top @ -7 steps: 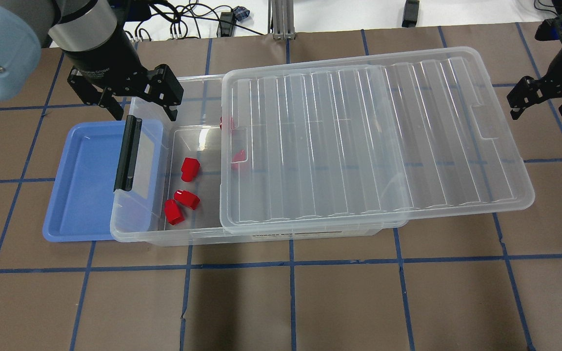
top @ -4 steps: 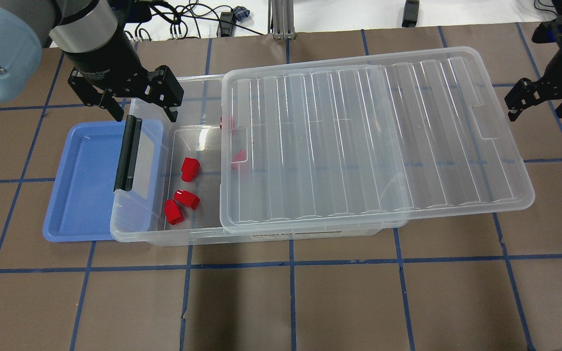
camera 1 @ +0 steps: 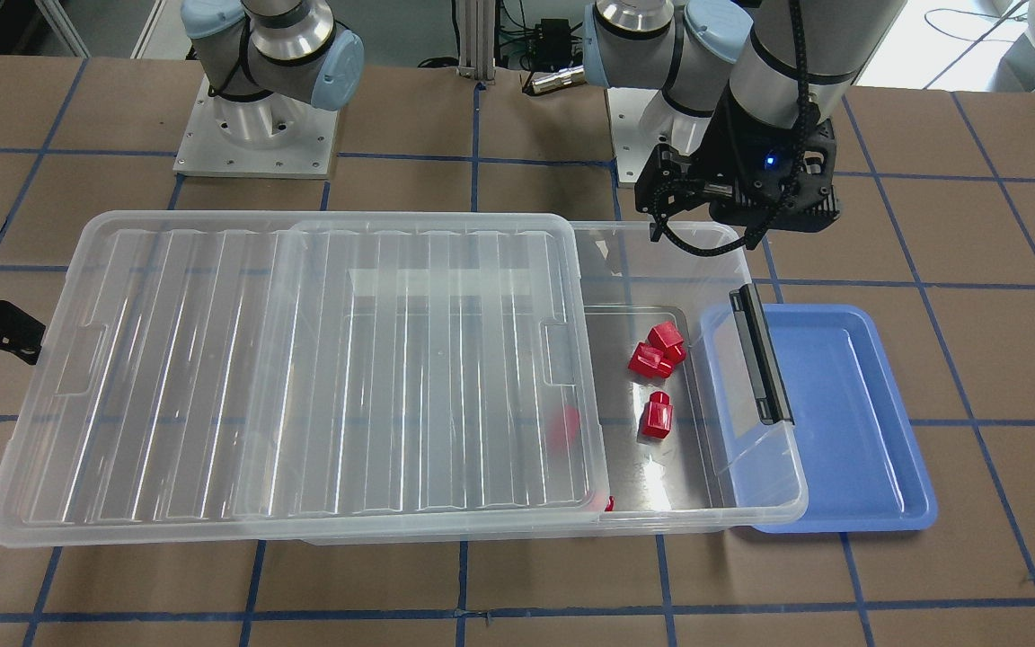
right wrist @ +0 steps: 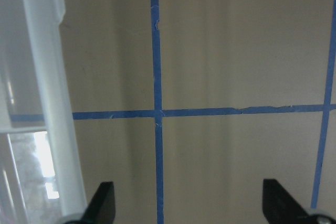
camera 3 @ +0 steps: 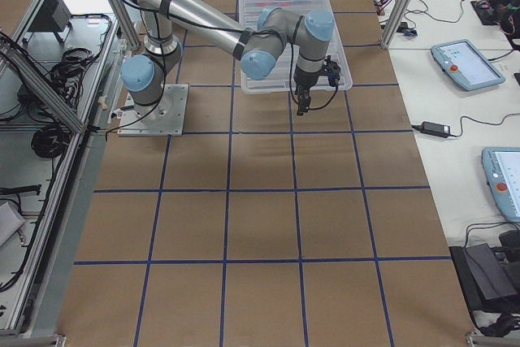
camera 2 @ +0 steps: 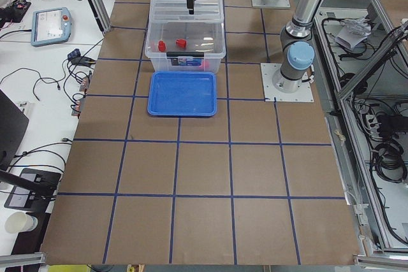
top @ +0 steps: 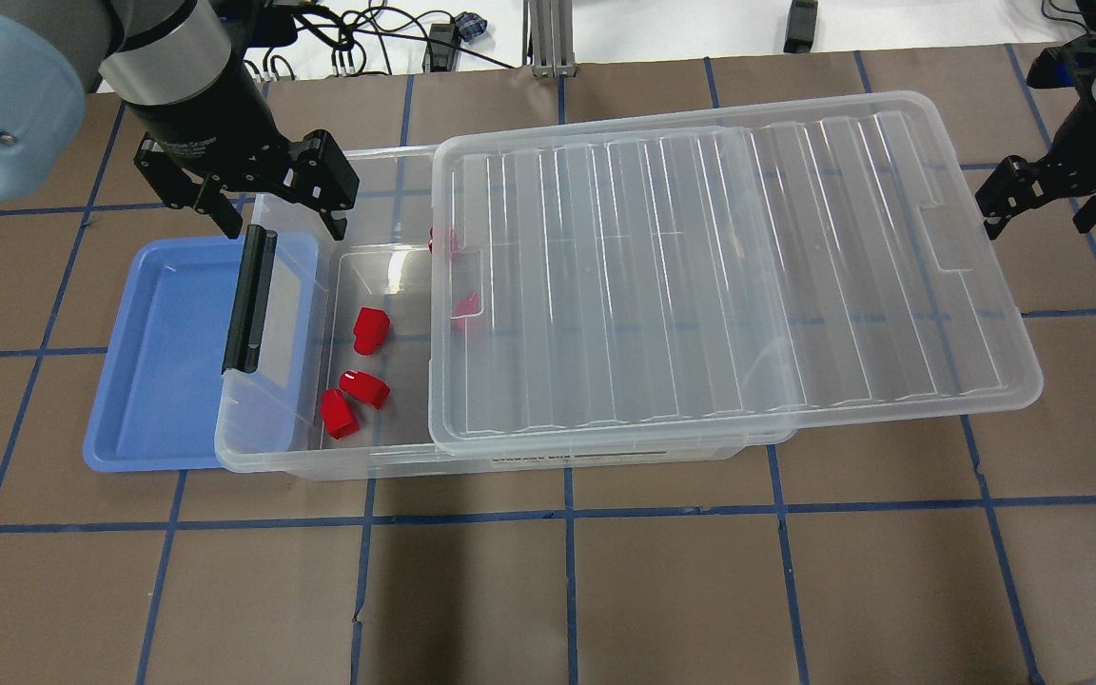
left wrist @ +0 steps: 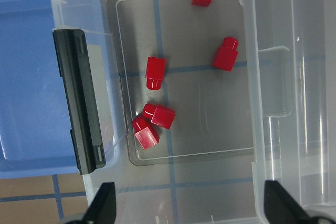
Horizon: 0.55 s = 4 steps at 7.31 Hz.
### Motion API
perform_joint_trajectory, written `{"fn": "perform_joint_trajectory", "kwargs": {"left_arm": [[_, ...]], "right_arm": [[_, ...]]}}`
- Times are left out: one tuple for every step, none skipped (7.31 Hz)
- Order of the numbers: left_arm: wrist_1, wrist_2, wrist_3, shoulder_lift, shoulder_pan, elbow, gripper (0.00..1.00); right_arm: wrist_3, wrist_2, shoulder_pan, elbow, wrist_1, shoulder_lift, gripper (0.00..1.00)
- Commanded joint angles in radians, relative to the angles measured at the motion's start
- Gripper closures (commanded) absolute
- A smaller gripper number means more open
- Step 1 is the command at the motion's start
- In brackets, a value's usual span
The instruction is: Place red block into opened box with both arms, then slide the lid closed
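Several red blocks lie on the floor of the clear box (top: 396,463); one red block (top: 370,329) sits mid-opening, another (left wrist: 226,54) close to the lid's edge. The ribbed clear lid (top: 729,276) covers most of the box and overhangs its right end, leaving the end by the black bar (top: 248,300) uncovered. My left gripper (top: 283,226) hangs open and empty above the far rim of that uncovered end. My right gripper (top: 1038,219) is open and empty, just beyond the lid's right short end; the lid's rim (right wrist: 47,103) shows beside its fingers.
A blue tray (top: 167,352) lies partly under the box's bar end, with nothing in it. Brown table with blue tape grid surrounds the box. Cables and a metal post (top: 548,38) lie past the far edge.
My right gripper has shifted slightly left, closer to the lid's short end. The left gripper, the lid and the blocks have hardly moved.
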Motion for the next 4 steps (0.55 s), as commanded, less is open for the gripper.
{"fn": "perform_joint_trajectory", "kwargs": {"left_arm": [[0.000,0.000,0.000,0.000,0.000,-0.001,0.00],[0.000,0.000,0.002,0.000,0.000,-0.003,0.00],[0.000,0.000,0.000,0.000,0.000,-0.003,0.00],[0.000,0.000,0.000,0.002,0.000,-0.003,0.00]], "right_arm": [[0.013,0.001,0.038,-0.001,0.008,-0.002,0.00],[0.013,0.001,0.047,0.000,0.010,-0.002,0.00],[0.013,0.005,0.053,0.000,0.010,-0.002,0.00],[0.035,0.021,0.073,0.000,0.010,-0.002,0.00]]}}
